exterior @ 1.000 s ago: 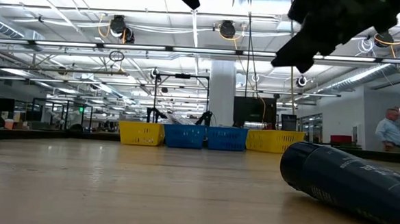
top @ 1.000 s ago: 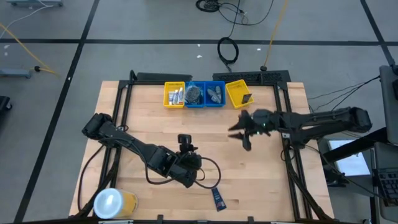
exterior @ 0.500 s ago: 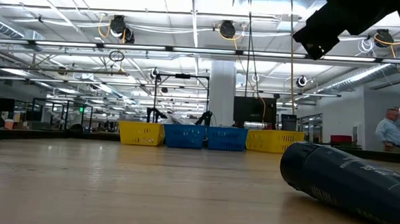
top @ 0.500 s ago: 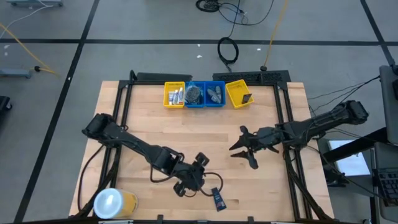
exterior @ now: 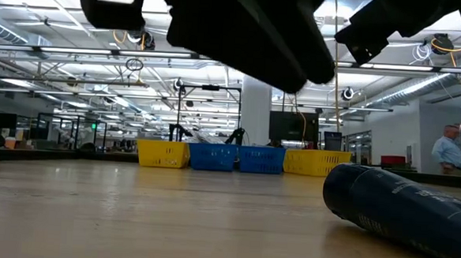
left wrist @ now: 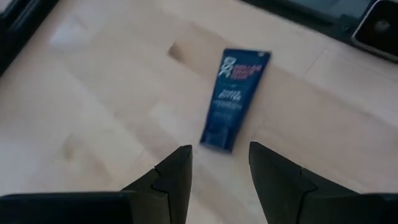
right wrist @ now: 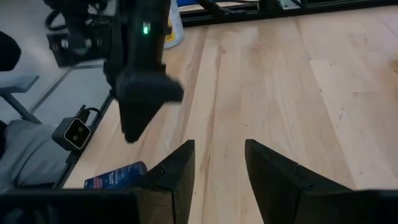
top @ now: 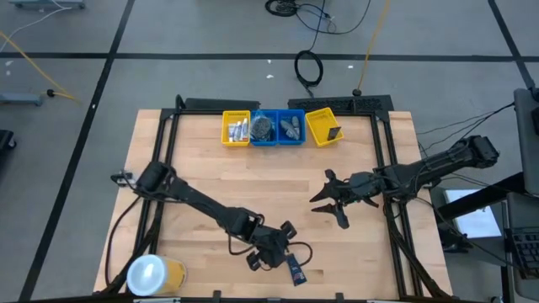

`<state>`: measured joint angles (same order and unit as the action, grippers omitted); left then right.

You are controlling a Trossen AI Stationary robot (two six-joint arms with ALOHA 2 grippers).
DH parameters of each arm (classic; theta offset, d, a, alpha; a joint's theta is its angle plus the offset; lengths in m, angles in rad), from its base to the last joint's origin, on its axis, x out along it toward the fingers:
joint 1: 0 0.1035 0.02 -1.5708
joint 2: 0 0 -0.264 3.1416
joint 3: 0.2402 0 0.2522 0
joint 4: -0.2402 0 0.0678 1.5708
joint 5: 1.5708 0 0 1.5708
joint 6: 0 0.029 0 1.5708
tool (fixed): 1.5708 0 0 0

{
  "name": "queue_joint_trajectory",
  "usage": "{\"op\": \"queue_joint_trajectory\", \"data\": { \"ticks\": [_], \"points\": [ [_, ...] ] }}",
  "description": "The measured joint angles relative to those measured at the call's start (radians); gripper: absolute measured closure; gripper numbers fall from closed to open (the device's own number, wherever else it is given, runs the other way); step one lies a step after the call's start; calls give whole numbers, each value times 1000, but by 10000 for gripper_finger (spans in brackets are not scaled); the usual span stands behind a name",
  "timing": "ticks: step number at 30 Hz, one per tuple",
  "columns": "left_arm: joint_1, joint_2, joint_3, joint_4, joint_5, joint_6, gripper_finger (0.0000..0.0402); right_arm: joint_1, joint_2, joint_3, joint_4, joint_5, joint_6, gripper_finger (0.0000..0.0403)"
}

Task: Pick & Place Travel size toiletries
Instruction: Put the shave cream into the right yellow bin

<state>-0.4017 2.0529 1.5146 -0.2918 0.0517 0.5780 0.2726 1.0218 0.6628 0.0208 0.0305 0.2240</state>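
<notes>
One navy flat packet with white print (top: 295,269) lies flat on the wood near the table's near edge; it also shows in the left wrist view (left wrist: 235,99), the right wrist view (right wrist: 115,176) and close up in the low view (exterior: 404,205). My left gripper (top: 276,251) hovers open just left of and above it, and the packet lies ahead of its fingers (left wrist: 217,168). My right gripper (top: 327,204) hangs open over the table's right middle, holding nothing (right wrist: 221,165). Other toiletries lie in the trays at the far edge.
Four small trays stand in a row at the far edge: yellow (top: 237,128), blue (top: 264,128), blue (top: 291,128), yellow (top: 323,126). A white-topped yellow round container (top: 152,273) stands at the near left corner. Bare wood lies between the arms. A person (exterior: 451,148) stands far behind.
My left gripper has travelled toward the table's near edge and to the right, turning as it went, and now hangs close over the navy packet. My right gripper moved toward the near edge early on, then kept still. The packet has not moved.
</notes>
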Motion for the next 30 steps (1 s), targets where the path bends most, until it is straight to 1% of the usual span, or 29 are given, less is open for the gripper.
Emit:
{"op": "queue_joint_trajectory", "data": {
  "ticks": [4, 6, 12, 16, 19, 21, 27, 30],
  "points": [
    [8, 29, 0, 71, 113, 27, 243, 0, 0, 0, 6, 0, 0, 271],
    [10, 44, 0, 102, 153, 42, 243, 0, 0, 0, 6, 0, 0, 271],
    [27, 122, 0, 209, 213, 54, 243, 0, 0, 0, 6, 0, 0, 271],
    [47, 156, 0, 237, 217, 76, 243, 0, 0, 0, 6, -1, 0, 271],
    [65, 156, 0, 245, 226, 78, 243, 0, 0, 0, 6, -1, 0, 271],
    [79, 154, 1, 245, 260, 75, 243, 0, 0, 0, 6, -1, 0, 271],
    [121, 155, 1, 214, 453, 21, 243, 0, 0, 0, 6, -1, 0, 271],
    [123, 155, 1, 205, 443, 15, 243, 0, 0, 0, 6, -1, 0, 271]
  ]
}}
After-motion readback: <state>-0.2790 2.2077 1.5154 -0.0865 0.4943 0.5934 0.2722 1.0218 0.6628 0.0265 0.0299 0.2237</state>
